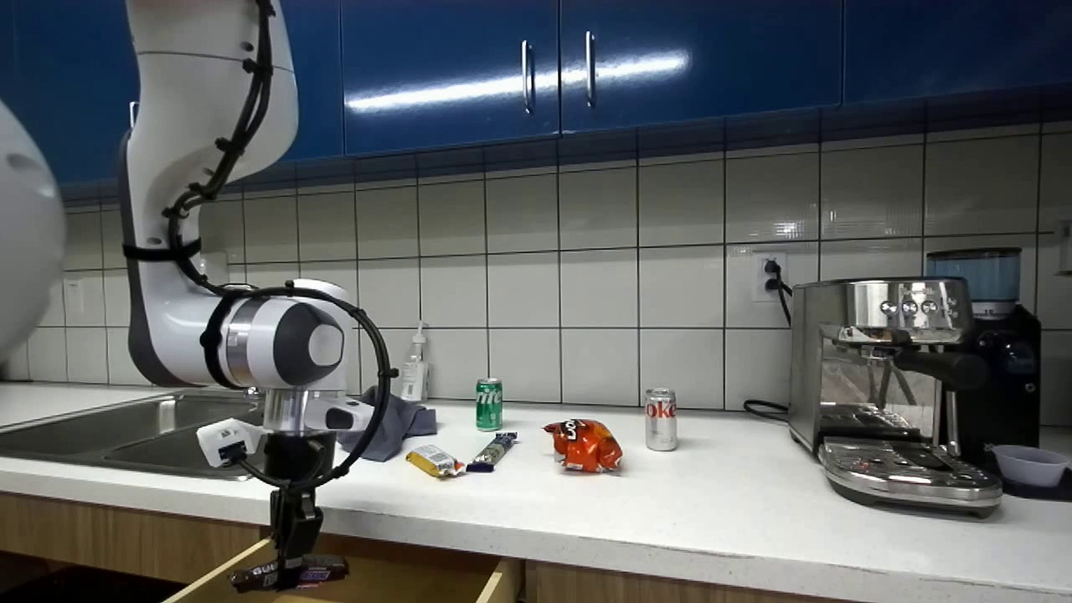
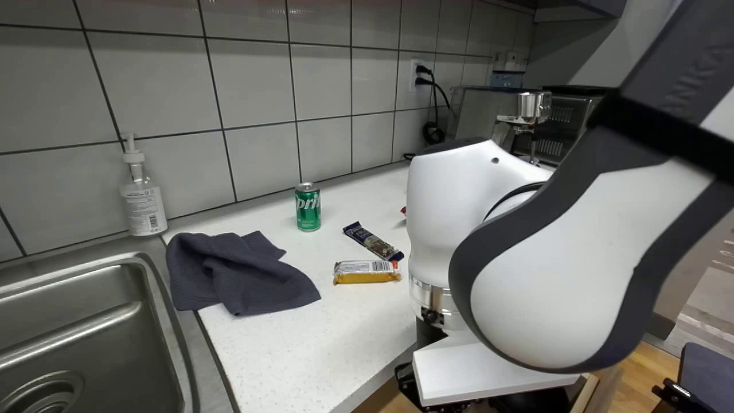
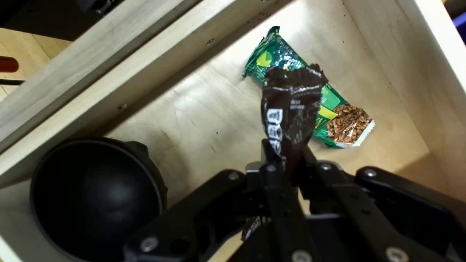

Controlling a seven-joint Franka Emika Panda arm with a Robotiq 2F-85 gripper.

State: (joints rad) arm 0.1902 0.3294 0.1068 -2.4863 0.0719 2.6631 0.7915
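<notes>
One chocolate bar (image 3: 291, 112) in a dark brown wrapper is being gripped by the tool (image 1: 290, 569); the jaws are standing closed on its middle, and both ends are projecting past them. The chocolate bar is hanging over the open drawer (image 3: 218, 116) (whether it is dipping below the rim cannot be told). On the drawer floor, a green-wrapped granola bar (image 3: 333, 100) is lying lower, partly hidden by the held bar in the wrist view, and a black bowl (image 3: 157, 182) is standing near one wall. On the white bench (image 1: 712, 511), a yellow-wrapped bar (image 1: 435, 461) and a dark blue-wrapped bar (image 1: 496, 450) are lying close together. A green Sprite can (image 1: 489, 404) is standing upright behind them; an orange snack bag (image 1: 588, 448) and a silver Coke can (image 1: 661, 425) are resting farther along, toward the espresso machine (image 1: 871, 306). A crumpled gray cloth (image 2: 235, 275) is overlapping the edge of the steel sink (image 2: 198, 367), with a pump bottle (image 2: 143, 206) standing behind it.
</notes>
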